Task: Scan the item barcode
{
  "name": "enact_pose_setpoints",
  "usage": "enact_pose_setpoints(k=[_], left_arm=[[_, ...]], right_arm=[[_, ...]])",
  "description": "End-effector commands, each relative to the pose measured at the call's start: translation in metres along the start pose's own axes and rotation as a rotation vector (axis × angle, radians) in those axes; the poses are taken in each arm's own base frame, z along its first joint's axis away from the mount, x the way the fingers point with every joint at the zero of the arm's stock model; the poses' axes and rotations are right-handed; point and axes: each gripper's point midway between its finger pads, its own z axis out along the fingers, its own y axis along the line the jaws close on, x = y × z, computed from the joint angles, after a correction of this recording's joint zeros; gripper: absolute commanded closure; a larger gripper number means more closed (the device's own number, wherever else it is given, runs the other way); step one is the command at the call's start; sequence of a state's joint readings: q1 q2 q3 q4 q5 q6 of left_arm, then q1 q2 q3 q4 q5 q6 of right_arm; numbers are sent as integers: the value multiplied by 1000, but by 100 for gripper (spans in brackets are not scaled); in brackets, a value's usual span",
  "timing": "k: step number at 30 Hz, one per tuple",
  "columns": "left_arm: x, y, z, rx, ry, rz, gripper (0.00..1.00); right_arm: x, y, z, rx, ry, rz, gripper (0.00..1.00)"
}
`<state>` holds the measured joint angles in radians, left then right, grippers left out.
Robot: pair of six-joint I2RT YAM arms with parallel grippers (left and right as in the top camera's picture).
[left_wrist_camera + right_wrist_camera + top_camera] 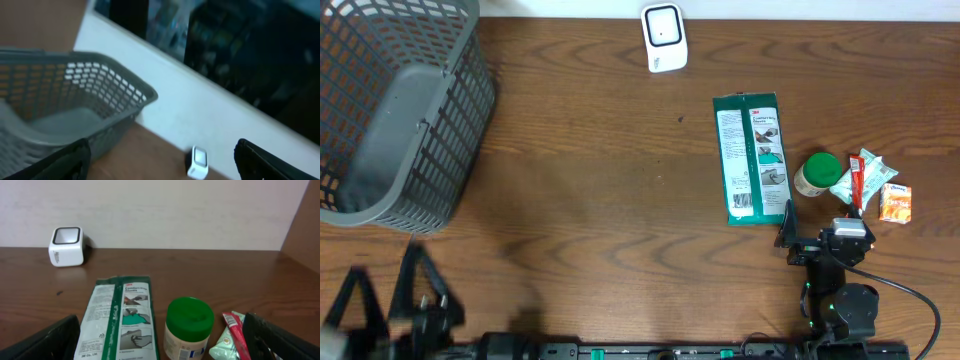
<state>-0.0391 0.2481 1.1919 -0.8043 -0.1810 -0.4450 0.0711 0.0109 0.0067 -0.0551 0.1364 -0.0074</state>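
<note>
Plainly, the crowded pile is where this scan could fail first
Both claws stand wide open and hold nothing: the right claw faces the items, the left claw hangs near the basket. The green packet, green-lidded jar, sachet and orange box sit bunched at the right of the bench, well apart from the white scanner; which one is meant I cannot tell. Closing on the jar may shove its neighbours, the flat packet could slip from a pinch, and a code turned away from the scanner would likely not read
</note>
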Motion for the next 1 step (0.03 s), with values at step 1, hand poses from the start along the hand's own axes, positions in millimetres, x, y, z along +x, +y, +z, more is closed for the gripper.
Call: enact_pose_setpoints(k=[1], left_arm=[[7, 18, -13, -35, -53, -2, 8]], right_arm=[[0, -6, 0, 29, -1, 15, 1]])
